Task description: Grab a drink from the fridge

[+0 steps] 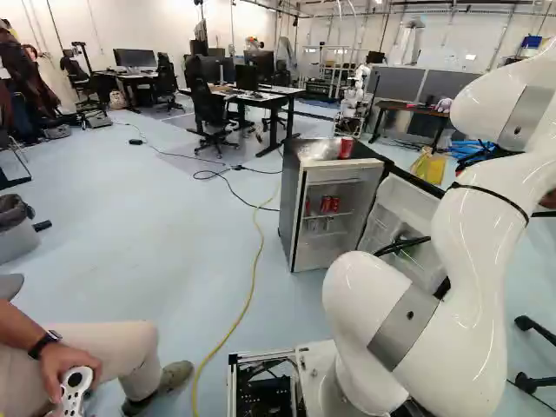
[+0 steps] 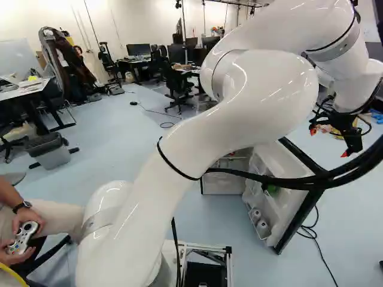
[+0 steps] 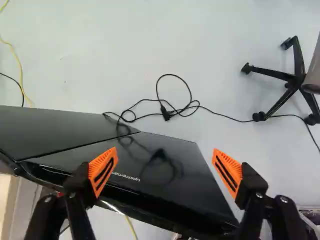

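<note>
"How far along?"

"White-lined fridge door [image 1: 407, 201] is open; reach and grasp remain. The black 2-finger gripper [image 3: 165, 167] hovers wide, empty; red cylindrical cans [image 1: 326, 205] stand inside the small black fridge [image 1: 290, 200]."

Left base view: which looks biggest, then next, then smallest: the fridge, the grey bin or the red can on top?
1. Fridge
2. Grey bin, partly cut off
3. Red can

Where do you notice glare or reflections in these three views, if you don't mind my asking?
Left base view: small bright highlights on the glossy white arm; right base view: thin streaks of glare along its upper links; wrist view: the shiny black fridge door mirrors the looped cable.
</note>
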### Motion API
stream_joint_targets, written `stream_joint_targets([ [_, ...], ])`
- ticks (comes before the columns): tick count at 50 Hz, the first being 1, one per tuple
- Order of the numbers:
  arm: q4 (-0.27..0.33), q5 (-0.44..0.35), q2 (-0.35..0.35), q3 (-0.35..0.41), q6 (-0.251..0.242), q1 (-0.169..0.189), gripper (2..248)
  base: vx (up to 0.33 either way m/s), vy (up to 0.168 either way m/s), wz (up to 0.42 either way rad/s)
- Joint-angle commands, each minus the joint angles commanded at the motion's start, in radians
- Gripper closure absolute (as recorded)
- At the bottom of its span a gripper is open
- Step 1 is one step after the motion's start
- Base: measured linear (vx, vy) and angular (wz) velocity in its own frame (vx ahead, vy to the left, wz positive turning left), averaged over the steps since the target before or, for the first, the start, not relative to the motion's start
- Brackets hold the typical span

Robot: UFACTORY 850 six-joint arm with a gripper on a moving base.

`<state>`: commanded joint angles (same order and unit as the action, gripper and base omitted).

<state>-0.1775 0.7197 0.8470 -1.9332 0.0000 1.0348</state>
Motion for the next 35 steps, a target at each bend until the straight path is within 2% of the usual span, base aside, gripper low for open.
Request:
stream_joint_targets([
  [35,0.0,0.0,0.082,-0.027,0.0,0.0,3,0.0,0.0,0.0],
])
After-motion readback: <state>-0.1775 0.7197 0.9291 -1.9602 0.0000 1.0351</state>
